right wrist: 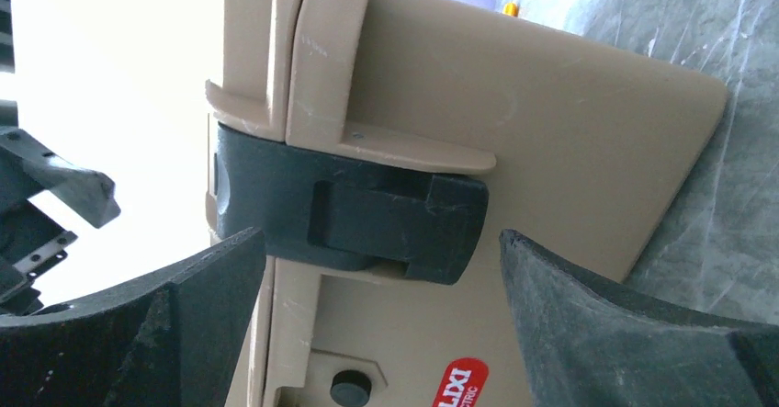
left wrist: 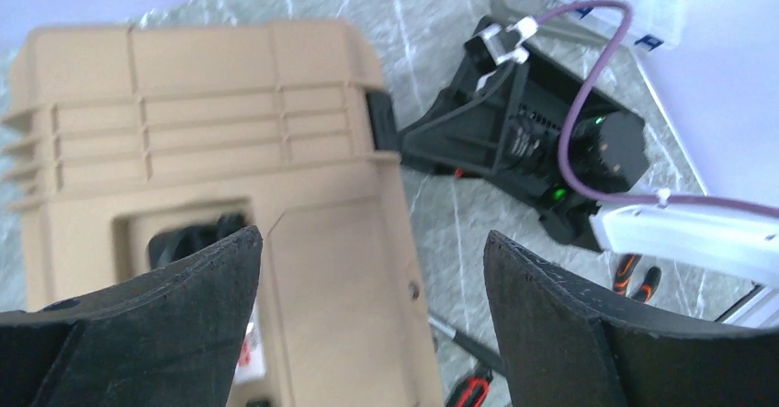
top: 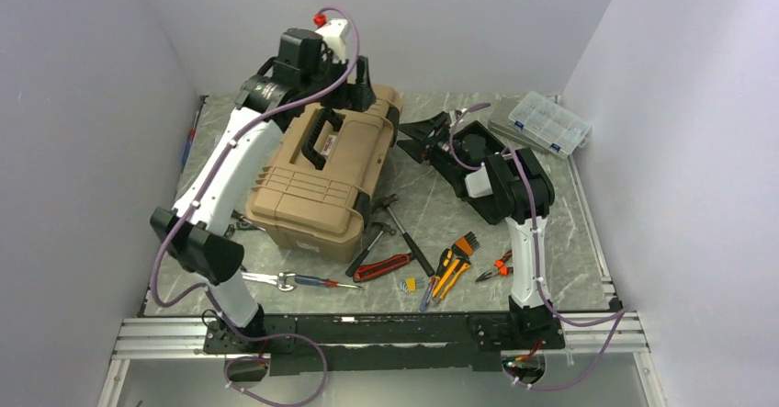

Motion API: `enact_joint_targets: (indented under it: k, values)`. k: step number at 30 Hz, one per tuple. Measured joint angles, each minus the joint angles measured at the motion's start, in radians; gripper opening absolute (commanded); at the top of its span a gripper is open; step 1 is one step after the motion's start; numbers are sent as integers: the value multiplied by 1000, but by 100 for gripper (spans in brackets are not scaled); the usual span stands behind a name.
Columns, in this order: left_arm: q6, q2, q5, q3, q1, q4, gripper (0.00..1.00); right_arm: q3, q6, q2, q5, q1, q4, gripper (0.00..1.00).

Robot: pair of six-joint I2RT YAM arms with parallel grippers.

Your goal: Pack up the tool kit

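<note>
While its lid is down, the tan toolbox [top: 321, 182] is set left of centre on the tabletop [top: 570, 269]. Left hand [left wrist: 372, 242]: spread wide above the box's far end, nothing gripped. Right hand [right wrist: 381, 237]: spread wide, empty, faced toward a black latch [right wrist: 358, 214]. Loose hand tools [top: 450, 265] are laid before the box.

Only one readable text: the red label [right wrist: 464, 384] on the tan toolbox [right wrist: 551, 131], at 6 o'clock in the right wrist view and 5 o'clock from the black latch [right wrist: 367, 214]. White letters run sideways and are cut by the frame edge: "LIXI", with a smaller line ending "CTRIC". Blue stickers [top: 520, 124] on the clear organiser case [top: 549, 118], at 2 o'clock in the top view, are too small to read.
</note>
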Motion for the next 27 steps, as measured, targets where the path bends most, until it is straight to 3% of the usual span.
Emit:
enact_joint_targets:
  k: [10, 27]
  values:
    - [13, 329, 0, 294, -21, 15, 93, 79, 89, 71, -5, 11, 71, 100]
    - [-13, 388, 63, 248, 209, 83, 96, 105, 217, 103, -3, 16, 89, 100]
